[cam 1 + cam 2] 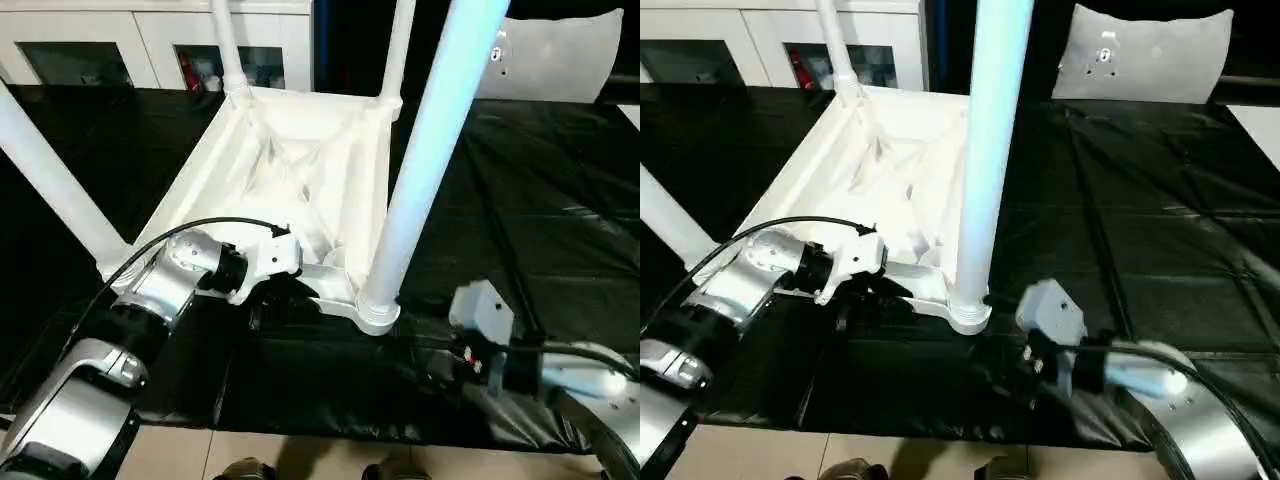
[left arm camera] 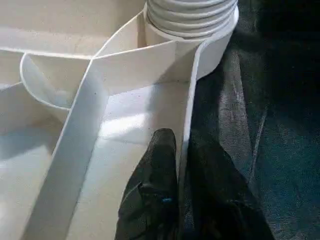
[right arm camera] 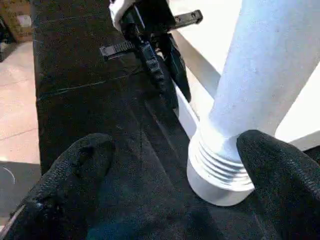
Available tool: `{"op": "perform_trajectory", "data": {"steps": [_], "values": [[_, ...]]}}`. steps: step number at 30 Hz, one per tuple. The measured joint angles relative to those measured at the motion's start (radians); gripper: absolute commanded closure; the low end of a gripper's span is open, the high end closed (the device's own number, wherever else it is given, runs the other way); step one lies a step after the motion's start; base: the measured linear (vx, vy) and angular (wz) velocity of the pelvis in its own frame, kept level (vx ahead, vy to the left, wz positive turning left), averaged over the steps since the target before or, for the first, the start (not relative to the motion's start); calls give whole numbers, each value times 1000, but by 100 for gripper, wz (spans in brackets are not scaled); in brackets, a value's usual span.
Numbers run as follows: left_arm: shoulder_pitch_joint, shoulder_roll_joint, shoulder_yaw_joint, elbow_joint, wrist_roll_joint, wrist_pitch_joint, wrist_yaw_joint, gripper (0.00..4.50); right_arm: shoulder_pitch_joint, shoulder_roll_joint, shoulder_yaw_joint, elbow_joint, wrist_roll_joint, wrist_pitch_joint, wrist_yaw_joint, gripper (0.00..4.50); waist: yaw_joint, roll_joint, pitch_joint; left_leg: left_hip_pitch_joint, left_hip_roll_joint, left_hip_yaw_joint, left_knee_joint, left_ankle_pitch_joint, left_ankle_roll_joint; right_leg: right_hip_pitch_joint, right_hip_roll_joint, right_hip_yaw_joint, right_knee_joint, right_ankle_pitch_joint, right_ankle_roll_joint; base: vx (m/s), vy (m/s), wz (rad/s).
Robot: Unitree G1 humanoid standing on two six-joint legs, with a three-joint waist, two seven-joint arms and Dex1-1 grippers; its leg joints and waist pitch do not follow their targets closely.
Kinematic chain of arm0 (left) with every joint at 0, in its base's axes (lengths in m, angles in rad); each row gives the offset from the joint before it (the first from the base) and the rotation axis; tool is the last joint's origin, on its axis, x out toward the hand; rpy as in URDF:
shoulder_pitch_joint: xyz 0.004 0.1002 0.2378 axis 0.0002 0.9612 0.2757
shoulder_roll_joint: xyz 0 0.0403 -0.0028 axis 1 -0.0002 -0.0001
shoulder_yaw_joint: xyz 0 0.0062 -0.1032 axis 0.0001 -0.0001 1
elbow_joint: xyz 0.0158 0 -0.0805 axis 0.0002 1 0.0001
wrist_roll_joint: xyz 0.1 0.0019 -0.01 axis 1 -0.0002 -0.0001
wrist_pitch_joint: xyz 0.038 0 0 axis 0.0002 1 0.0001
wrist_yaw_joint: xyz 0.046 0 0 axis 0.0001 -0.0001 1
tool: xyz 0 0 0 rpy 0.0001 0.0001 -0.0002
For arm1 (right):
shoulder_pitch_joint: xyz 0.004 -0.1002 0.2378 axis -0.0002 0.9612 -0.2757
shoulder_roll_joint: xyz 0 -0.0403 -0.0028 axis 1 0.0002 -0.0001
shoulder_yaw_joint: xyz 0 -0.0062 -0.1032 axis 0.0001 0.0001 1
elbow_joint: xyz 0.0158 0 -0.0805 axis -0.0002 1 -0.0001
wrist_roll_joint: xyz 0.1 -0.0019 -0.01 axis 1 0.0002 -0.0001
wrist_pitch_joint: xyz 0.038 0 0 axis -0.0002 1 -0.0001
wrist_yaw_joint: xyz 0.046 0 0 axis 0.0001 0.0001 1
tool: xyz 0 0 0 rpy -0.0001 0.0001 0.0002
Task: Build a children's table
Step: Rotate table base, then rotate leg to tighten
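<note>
On the black-covered table (image 1: 560, 200), the children's table (image 1: 300, 150) lies upside down in the middle, ribbed underside up, with its legs pointing upward. Four legs appear to stand in the corner sockets: the near right leg (image 1: 425, 150), the near left leg (image 1: 50, 185), and two far legs (image 1: 228, 45) at the back corners. So the build looks almost finished; what seems left is checking that the near right leg is fully seated and turning the table onto its feet.

The left tool (image 2: 177, 165) is pinched on the near rim (image 2: 187, 120) of the top, one finger inside the wall and one outside, just left of the near right socket. The right tool (image 3: 175, 165) stands wide open, with its fingers (image 3: 277, 170) on either side of the ridged base of that leg, holding nothing.

The black sheet is creased and shiny. White cabinets (image 1: 150, 40) stand at the far left, and a pale cushion-like shape (image 1: 1140, 50) lies at the far right.
</note>
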Motion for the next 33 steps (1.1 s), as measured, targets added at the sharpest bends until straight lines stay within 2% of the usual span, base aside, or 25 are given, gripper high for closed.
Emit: {"op": "perform_trajectory", "data": {"steps": [2,6,13,15,17,20,25,26,29,30,33], "values": [[-3,-7,2,6,1,1,-9,445,-1,2,0,24,-7,-23,2,0,-4,0,0,0,0,1,-1,0,0,0,0,1,-2,0,0,0,0,0],[3,-20,12,-8,-18,47,-23,445,-2,6,-20,110,-22,-74,3,0,-16,2,-1,-1,0,2,-4,0,0,0,0,1,-5,1,0,0,0,0],[72,-13,51,-121,-21,150,54,445,-5,-42,-126,175,-32,-91,-17,0,-33,3,-2,-2,1,3,-5,0,1,-3,1,1,-5,1,0,0,0,0],[107,-1,67,-172,-21,165,80,445,-29,-34,-146,211,-34,-113,-35,0,-47,4,-2,-1,2,4,-5,0,1,-2,2,1,-5,1,0,0,0,0],[131,6,76,-208,-21,180,95,445,-57,-19,-154,235,-33,-120,-45,0,-50,5,-3,0,4,4,-5,0,1,-2,3,1,-5,1,0,0,0,0],[172,18,82,-272,-20,194,104,445,-102,13,-149,239,-12,-120,-34,0,-49,6,-3,0,5,4,-6,0,1,-3,5,1,-5,1,0,0,0,0],[215,43,81,-334,-17,152,106,445,-163,16,-111,248,18,-143,48,0,-45,6,-3,-6,6,6,-6,0,1,-8,5,1,-5,1,0,0,0,0],[218,43,82,-339,-19,153,101,450,-185,22,-96,269,30,-147,84,30,-45,6,-3,-6,6,6,-5,0,1,-8,5,1,-5,1,0,0,0,0],[218,39,84,-341,-19,158,98,450,-233,32,-70,314,49,-150,149,40,-45,6,-3,-7,5,6,-4,0,2,-9,4,1,-4,1,0,0,0,0],[219,40,84,-344,-19,160,96,450,-259,38,-59,339,49,-153,175,61,-44,6,-3,-8,5,6,-4,0,2,-9,4,0,-4,1,0,0,0,0],[218,41,83,-345,-19,159,91,450,-312,41,-29,406,48,-157,229,81,-44,6,-3,-8,5,6,-4,-1,3,-10,4,0,-4,1,0,0,0,0]]}}
